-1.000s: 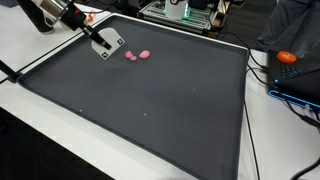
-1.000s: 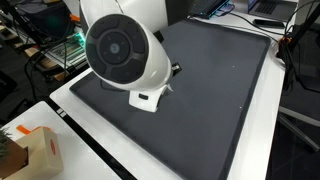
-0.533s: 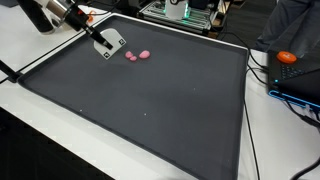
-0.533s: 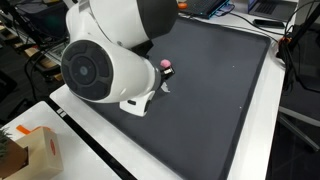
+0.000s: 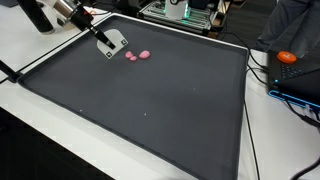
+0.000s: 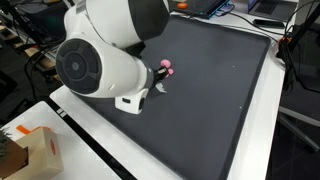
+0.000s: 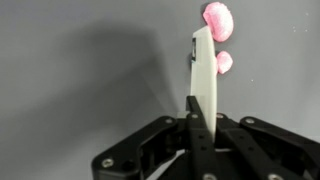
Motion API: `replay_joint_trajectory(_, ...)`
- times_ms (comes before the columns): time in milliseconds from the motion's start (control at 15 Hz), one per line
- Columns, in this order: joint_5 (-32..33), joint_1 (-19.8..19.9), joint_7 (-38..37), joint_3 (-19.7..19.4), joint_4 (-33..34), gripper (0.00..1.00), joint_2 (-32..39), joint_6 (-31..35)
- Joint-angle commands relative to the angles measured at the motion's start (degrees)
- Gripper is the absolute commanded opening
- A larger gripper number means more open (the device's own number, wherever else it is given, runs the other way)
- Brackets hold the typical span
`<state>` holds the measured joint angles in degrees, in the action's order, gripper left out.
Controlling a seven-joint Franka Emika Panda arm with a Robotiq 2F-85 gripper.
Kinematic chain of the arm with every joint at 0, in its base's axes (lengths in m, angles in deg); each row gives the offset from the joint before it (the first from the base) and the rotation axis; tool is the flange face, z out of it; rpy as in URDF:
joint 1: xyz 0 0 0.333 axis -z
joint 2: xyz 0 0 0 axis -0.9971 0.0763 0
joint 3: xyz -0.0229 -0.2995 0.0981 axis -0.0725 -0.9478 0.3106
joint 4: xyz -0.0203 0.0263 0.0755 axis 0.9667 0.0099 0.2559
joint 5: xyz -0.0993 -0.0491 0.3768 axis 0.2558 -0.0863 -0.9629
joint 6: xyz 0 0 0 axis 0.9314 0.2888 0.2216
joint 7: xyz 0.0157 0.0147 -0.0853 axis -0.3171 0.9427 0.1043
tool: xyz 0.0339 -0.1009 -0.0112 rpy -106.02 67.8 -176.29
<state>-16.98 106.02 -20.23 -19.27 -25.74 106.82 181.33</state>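
Both exterior views look down on the black mat (image 5: 170,100) from adjacent sides, the wrist view from close above; all share the pink pieces (image 5: 138,55).

Open room across the dark mat (image 5: 150,110); only pink pieces (image 5: 138,55) beside the gripper (image 5: 112,46).

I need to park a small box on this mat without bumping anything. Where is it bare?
The black mat is bare from the pink pieces across to the edge by the orange object, and down to its near edge. Only the far corner is crowded: the gripper is beside the pink pieces.
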Motion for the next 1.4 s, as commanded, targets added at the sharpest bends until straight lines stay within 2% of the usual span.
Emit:
replay_joint_trajectory(0,-0.18,-0.57,4.98,-0.03,-6.1,0.01,-4.42,4.22)
replay_joint_trajectory(467,4.44,-3.13,10.67,0.1,-11.9,0.01,-10.99,6.07)
replay_joint_trajectory(1333,19.49,-12.32,10.22,1.8,-22.44,0.01,-24.52,14.27)
